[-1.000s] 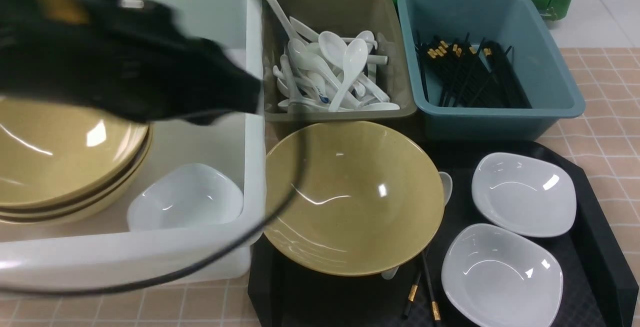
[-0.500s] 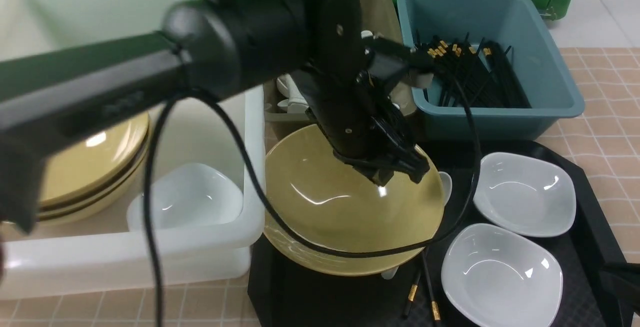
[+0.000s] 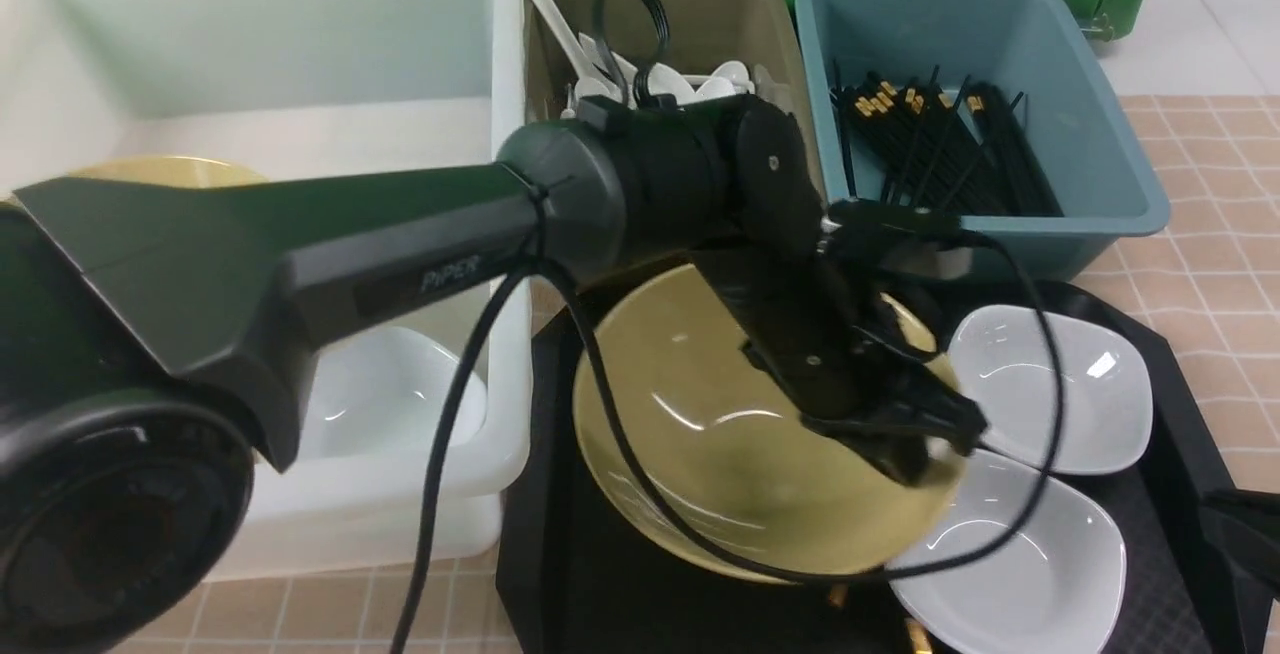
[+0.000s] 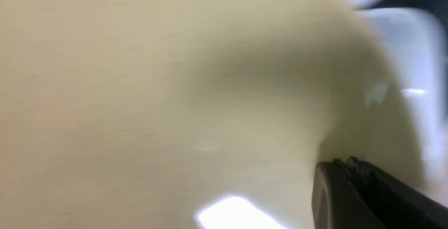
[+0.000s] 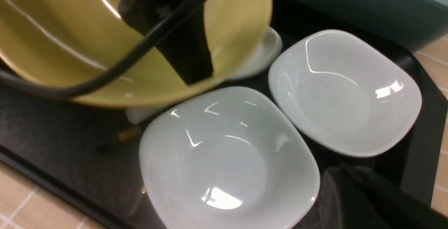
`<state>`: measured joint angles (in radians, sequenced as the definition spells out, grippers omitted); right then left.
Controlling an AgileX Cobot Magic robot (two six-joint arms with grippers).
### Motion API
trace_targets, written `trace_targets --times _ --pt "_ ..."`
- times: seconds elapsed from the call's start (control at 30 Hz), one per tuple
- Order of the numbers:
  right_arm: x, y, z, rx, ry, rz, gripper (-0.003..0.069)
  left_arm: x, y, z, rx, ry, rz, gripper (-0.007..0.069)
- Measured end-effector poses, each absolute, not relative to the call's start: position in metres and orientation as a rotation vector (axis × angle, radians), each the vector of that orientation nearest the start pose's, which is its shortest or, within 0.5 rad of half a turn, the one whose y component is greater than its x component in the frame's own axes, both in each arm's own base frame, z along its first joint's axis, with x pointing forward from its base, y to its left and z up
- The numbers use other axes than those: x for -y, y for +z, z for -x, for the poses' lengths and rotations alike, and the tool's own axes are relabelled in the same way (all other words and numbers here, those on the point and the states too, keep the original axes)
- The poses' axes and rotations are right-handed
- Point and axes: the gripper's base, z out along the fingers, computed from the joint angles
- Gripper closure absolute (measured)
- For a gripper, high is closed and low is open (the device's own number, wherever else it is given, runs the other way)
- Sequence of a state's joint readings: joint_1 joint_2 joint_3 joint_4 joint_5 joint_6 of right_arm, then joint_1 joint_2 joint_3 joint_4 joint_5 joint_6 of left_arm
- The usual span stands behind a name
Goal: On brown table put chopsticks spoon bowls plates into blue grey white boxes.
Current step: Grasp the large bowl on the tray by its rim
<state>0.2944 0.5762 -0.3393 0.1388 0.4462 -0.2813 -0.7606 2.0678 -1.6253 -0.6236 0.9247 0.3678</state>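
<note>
The left gripper (image 3: pixel 905 434) has come down from over the white box (image 3: pixel 300 54) onto the bowl (image 3: pixel 720 434). The bowl has slid right on the black tray (image 3: pixel 540 554) and now overhangs the near plate (image 3: pixel 1030 584), so the gripper is probably moving it, though whether by a push or a pick-up cannot be judged. At least one finger lies inside the rim, but whether the bowl is grasped cannot be confirmed. The right gripper (image 5: pixel 353 197) is blurred and nearly shut. The left arm reads "PiPER" (image 3: pixel 455 276).
</note>
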Motion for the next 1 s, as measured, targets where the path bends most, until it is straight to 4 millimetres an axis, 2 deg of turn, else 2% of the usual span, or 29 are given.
trace_targets --times 0.1,0.17,0.27,0.3,0.37,0.47,0.57,0.7,0.73,0.83,0.9,1.0 --pt "-0.037 0.242 -0.104 -2.103 0.142 0.521 0.0613 0.335 0.223 -0.292 -2.588 -0.874 -1.171 0.062" --pt "-0.037 0.242 -0.104 -2.103 0.142 0.521 0.0612 0.329 0.233 -0.297 -2.573 -0.818 -1.195 0.0617" --pt "-0.037 0.242 -0.104 -2.103 0.142 0.521 0.061 0.306 0.266 -0.31 -2.547 -0.619 -1.167 0.0593" --pt "-0.037 0.242 -0.104 -2.103 0.142 0.521 0.061 0.302 0.27 -0.313 -2.545 -0.587 -1.154 0.0586" --pt "-0.037 0.242 -0.104 -2.104 0.142 0.521 0.061 0.28 0.292 -0.326 -2.514 -0.388 -1.091 0.0518" --pt "-0.037 0.242 -0.105 -2.106 0.141 0.523 0.061 0.26 0.299 -0.337 -2.517 -0.229 -1.015 0.0405" --pt "-0.037 0.242 -0.105 -2.105 0.141 0.523 0.061 0.252 0.29 -0.345 -2.546 -0.151 -0.989 0.0272" --pt "-0.037 0.242 -0.105 -2.099 0.141 0.52 0.061 0.255 0.257 -0.353 -2.62 -0.095 -1.02 0.0124" --pt "-0.037 0.242 -0.105 -2.099 0.141 0.52 0.061 0.255 0.256 -0.354 -2.623 -0.093 -1.021 0.0124" --pt "-0.037 0.242 -0.105 -2.099 0.141 0.52 0.061 0.259 0.226 -0.36 -2.685 -0.07 -1.046 0.0095" --pt "-0.037 0.242 -0.105 -2.099 0.141 0.52 0.061 0.261 0.216 -0.362 -2.704 -0.063 -1.054 0.0099" --pt "-0.037 0.242 -0.105 -2.099 0.141 0.52 0.061 0.262 0.204 -0.364 -2.728 -0.053 -1.064 0.0174"
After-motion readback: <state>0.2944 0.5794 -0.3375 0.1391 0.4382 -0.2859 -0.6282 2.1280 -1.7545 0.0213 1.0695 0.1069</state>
